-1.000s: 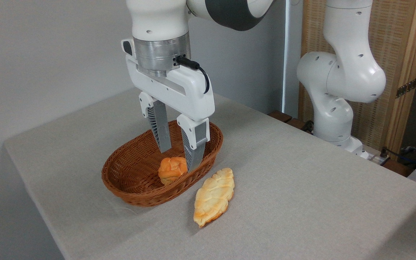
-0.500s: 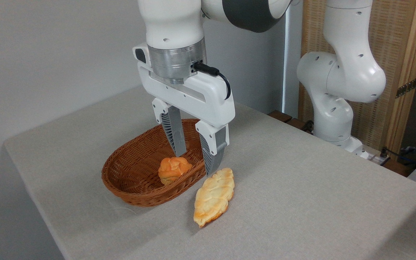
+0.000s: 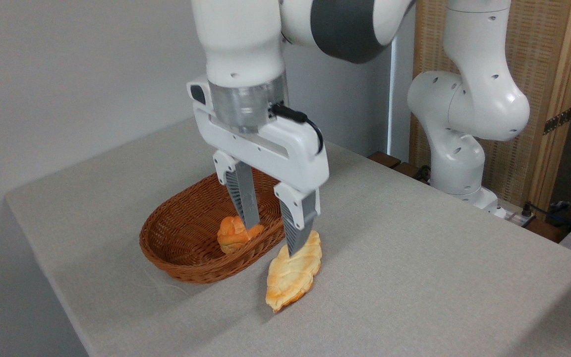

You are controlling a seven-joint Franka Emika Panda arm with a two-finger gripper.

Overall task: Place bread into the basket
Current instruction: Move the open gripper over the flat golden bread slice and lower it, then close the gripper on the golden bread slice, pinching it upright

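Your gripper [image 3: 274,233] has slid out from over the basket [image 3: 176,233] and dropped toward the bread [image 3: 293,272], jaws spread and empty (a small bun [image 3: 231,235] sits inside), so with the bread on the counter [image 3: 414,258] just beside the basket, grasping looks next.

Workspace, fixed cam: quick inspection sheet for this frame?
Surface: table under a grey cloth, flat.
Job's things: bread lies on the cloth, beside the basket, not in it.
Clutter: small round bun in the basket.
Grippers: hand open, fingers pointing down; one fingertip over the bread's far end, contact unclear.
Cables: black cable looped at the wrist; more cables at far right.
Surroundings: grey wall, wooden screen behind the arm.
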